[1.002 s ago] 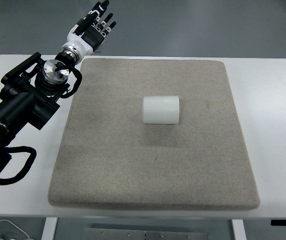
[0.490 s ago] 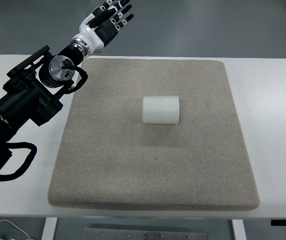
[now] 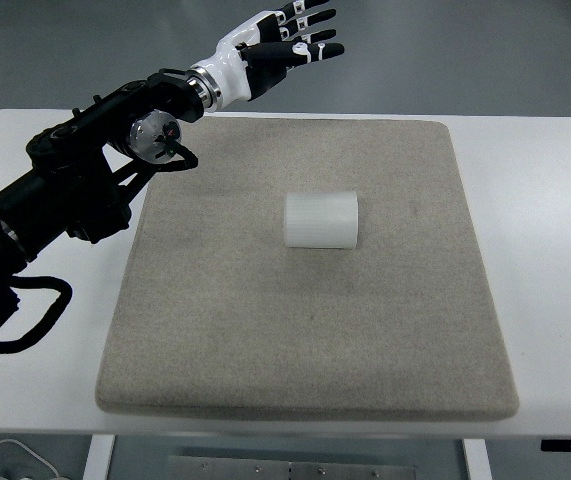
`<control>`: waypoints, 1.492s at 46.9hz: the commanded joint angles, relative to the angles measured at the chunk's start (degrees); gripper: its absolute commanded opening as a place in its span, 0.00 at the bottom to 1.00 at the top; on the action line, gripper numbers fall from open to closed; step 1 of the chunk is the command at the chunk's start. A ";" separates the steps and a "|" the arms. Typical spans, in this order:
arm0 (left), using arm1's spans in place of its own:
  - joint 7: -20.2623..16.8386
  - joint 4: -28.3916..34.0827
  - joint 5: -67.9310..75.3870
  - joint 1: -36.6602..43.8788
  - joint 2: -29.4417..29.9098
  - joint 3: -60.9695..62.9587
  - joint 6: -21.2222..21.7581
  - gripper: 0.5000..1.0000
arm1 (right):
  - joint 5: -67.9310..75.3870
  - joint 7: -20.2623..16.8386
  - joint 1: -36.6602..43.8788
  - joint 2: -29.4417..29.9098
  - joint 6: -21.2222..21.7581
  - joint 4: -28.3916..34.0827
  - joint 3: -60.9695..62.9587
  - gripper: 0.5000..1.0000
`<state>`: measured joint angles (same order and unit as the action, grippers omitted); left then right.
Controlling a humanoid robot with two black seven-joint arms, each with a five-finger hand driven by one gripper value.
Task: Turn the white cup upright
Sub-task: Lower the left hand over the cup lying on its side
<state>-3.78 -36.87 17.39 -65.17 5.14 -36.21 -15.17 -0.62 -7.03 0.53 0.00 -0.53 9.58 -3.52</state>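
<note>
while nothing is lying between hand and cup, the setting is being listed first. item: white table, its bare top being shown around all sides of the mat. item: grey felt mat, squarish, being spread flat over most of the table and carrying only the cup. item: grey floor, being seen beyond the table's far edge. item: white cable, partly being shown at the lower left corner, below the table's near edge.

item: left arm, black, being brought in from the picture's left edge and being stretched diagonally toward the far side, over the table's far left corner and the mat's far left corner. item: left hand, white-backed with black fingers, being held past the table's far edge, over the floor, well apart from the cup; the fingers are being kept spread and extended toward the right, with nothing being grasped.

item: white cup, ribbed along its wall, being left lying on its side near the mat's middle, slightly toward the far side, its axis running left to right. which end is the mouth cannot be told.
</note>
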 commanded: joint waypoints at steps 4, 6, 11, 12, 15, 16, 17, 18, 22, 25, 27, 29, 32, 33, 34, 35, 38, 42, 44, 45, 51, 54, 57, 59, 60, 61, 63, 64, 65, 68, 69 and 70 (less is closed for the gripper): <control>0.00 -2.85 10.19 -0.05 1.01 2.63 0.58 0.98 | 0.00 0.00 -0.01 0.00 0.00 0.00 0.00 0.86; 0.00 -4.08 13.53 -0.05 1.63 2.72 0.67 0.98 | 0.00 0.00 -0.01 0.00 0.00 0.00 0.00 0.86; 0.79 -7.16 19.96 0.04 2.95 3.07 0.14 0.98 | 0.00 0.00 -0.01 0.00 0.00 0.00 0.00 0.86; 0.96 -7.77 21.10 0.04 3.30 3.42 0.14 0.98 | 0.00 0.00 -0.01 0.00 0.00 0.00 0.00 0.86; 1.93 -9.35 24.70 -0.05 4.27 5.70 0.14 0.98 | 0.00 0.00 -0.01 0.00 0.00 0.00 0.00 0.86; 2.19 -10.06 25.93 -0.05 4.53 6.41 0.14 0.98 | 0.00 0.00 -0.01 0.00 0.00 0.00 0.00 0.86; 2.28 -10.85 27.07 -0.13 4.88 6.94 0.14 0.98 | 0.00 0.00 -0.01 0.00 0.00 0.00 0.00 0.86; 2.37 -11.72 27.96 -0.14 5.23 7.29 0.14 0.98 | 0.00 0.00 -0.01 0.00 -0.09 0.00 0.00 0.86; 3.07 -15.50 31.65 -0.14 7.16 8.08 0.05 0.98 | 0.00 0.00 -0.01 0.00 0.00 0.09 0.00 0.86; 4.74 -17.88 34.72 -0.49 8.13 8.79 0.05 0.97 | 0.00 0.00 -0.01 0.00 0.00 0.00 0.00 0.86; 6.23 -19.37 36.57 -0.57 8.83 8.88 0.05 0.97 | 0.00 0.00 -0.01 0.00 0.00 0.00 0.00 0.86; 7.37 -20.87 38.06 -0.58 9.45 8.96 -0.12 0.97 | 0.00 0.00 -0.01 0.00 0.00 0.00 0.00 0.86; 8.96 -22.54 39.91 -0.84 10.33 8.96 -1.08 0.97 | 0.00 0.00 -0.01 0.00 0.00 0.00 0.00 0.86; 9.48 -23.07 40.35 -0.93 10.68 9.05 -1.87 0.97 | 0.00 0.00 -0.01 0.00 0.00 0.00 0.00 0.86; 10.10 -23.59 40.70 -1.01 10.94 9.05 -2.75 0.97 | 0.00 0.00 -0.01 0.00 0.00 0.00 0.00 0.86; 10.89 -24.12 41.06 -1.10 11.30 9.05 -3.63 0.96 | 0.00 0.00 -0.01 0.00 -0.09 0.00 0.00 0.86; 13.52 -25.70 42.20 -1.19 12.00 9.05 -5.74 0.96 | 0.00 0.00 -0.01 0.00 0.00 0.00 0.00 0.86; 15.73 -27.20 44.39 -1.28 12.35 9.05 -7.06 0.95 | 0.00 0.00 -0.01 0.00 0.00 0.00 0.00 0.86; 16.34 -27.73 45.54 -1.28 12.44 9.05 -7.76 0.94 | 0.00 0.00 -0.01 0.00 0.00 0.00 0.00 0.86; 16.52 -27.99 46.06 -1.28 12.44 9.05 -8.20 0.94 | 0.00 0.00 -0.01 0.00 0.00 0.00 0.00 0.86; 18.28 -28.96 49.58 -1.45 12.27 9.05 -9.96 0.92 | 0.00 0.00 -0.01 0.00 0.00 0.00 0.00 0.86; 18.81 -28.96 51.16 -1.63 11.92 9.05 -10.32 0.92 | 0.00 0.00 -0.01 0.00 0.00 0.00 0.00 0.86; 19.16 -28.96 53.01 -1.89 11.65 9.31 -10.84 0.92 | 0.00 0.00 -0.01 0.00 0.00 0.00 0.00 0.86; 19.42 -28.96 54.15 -1.89 11.56 9.93 -11.28 0.92 | 0.00 0.00 -0.01 0.00 0.00 0.00 0.00 0.86; 19.42 -28.96 54.42 -1.98 11.48 10.19 -11.37 0.92 | 0.00 0.00 -0.01 0.00 0.00 0.00 0.00 0.86; 19.42 -28.96 54.51 -1.98 11.39 10.28 -11.46 0.92 | 0.00 0.00 -0.01 0.00 0.00 0.00 0.00 0.86; 19.51 -28.87 54.59 -2.16 11.04 10.37 -11.55 0.92 | 0.00 0.00 -0.01 0.00 0.00 0.00 0.00 0.86; 19.60 -28.78 54.68 -2.16 10.69 10.46 -11.46 0.92 | 0.00 0.00 -0.01 0.00 -0.09 0.00 0.00 0.86; 19.60 -28.52 54.68 -2.16 10.42 10.55 -11.46 0.92 | 0.00 0.00 -0.01 0.00 0.00 0.00 0.00 0.86; 19.60 -28.17 54.68 -2.16 9.98 11.25 -11.46 0.92 | 0.00 0.00 -0.01 0.00 0.00 0.00 0.00 0.86; 19.60 -28.08 54.68 -2.16 9.81 11.51 -11.37 0.92 | 0.00 0.00 -0.01 0.00 0.00 0.00 0.00 0.86; 19.60 -28.08 54.77 -2.16 9.63 11.77 -11.37 0.92 | 0.00 0.00 -0.01 0.00 0.00 0.00 0.00 0.86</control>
<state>15.82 -65.21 72.06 -67.34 15.28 -25.23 -26.66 -0.62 -7.03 0.53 0.00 -0.54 9.59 -3.52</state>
